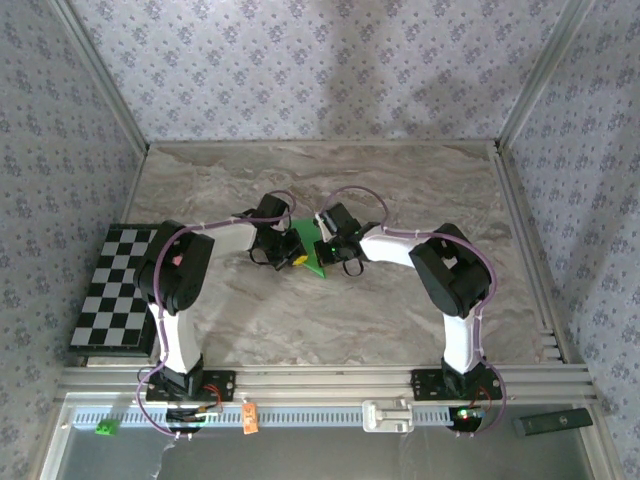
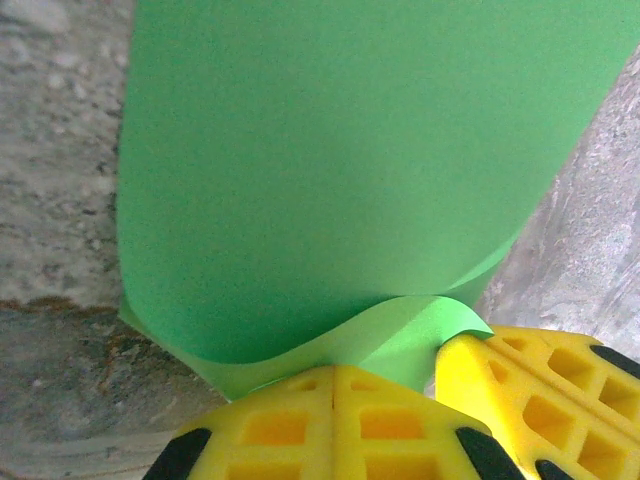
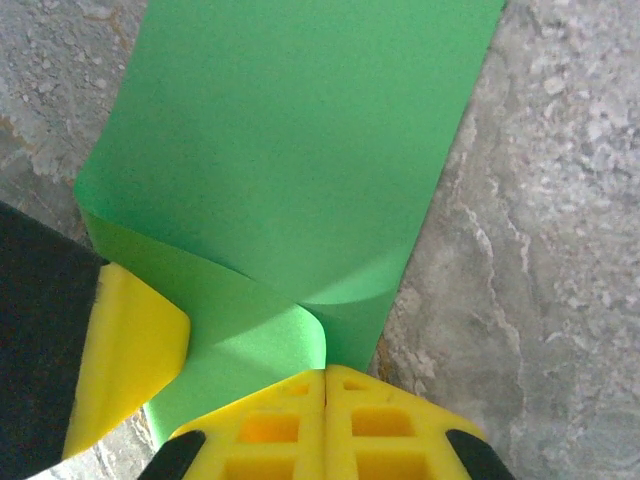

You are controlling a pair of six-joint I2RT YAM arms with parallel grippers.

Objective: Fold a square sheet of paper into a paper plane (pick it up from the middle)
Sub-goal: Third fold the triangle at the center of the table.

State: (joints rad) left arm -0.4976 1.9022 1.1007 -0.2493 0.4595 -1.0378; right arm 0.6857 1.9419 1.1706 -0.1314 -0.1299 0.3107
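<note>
Your left gripper [image 2: 335, 390] and right gripper [image 3: 325, 385] both pinch shut on the curled square sheet of paper [image 1: 305, 243], middle of the worktop [image 1: 400, 190], clear of all edges.

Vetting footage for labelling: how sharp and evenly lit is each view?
Top external: soft, evenly lit, the bright green paper sheet small. Left wrist: paper smooth, brightest on its curl by the yellow left gripper. Right wrist: grey marbled tabletop crisp, no glare.

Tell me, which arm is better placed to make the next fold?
Probably right. The right gripper pinches the green paper just where its flap curls over, ready to press a crease; the left gripper holds the paper beside it.
</note>
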